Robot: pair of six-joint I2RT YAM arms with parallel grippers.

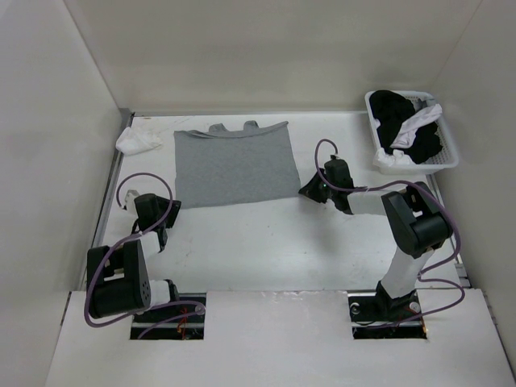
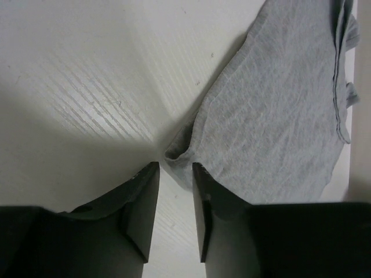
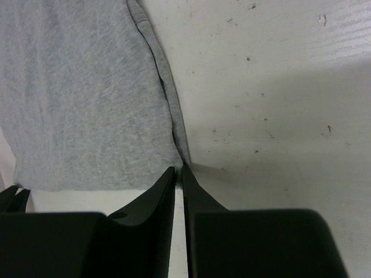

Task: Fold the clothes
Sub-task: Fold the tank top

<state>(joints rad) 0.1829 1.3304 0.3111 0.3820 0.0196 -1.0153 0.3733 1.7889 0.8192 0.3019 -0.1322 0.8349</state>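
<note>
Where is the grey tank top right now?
Top view: the grey tank top lies flat, far centre of the table, between the small white cloth at left and the basket at right.

Seemingly no readable text anywhere

Overhead camera looks down; both wrist cameras (close up) share the clothes [image 1: 234, 165].

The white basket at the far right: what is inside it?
The white basket holds a heap of black garments with a white garment draped through it. The basket's floor and anything beneath the heap are covered.
</note>
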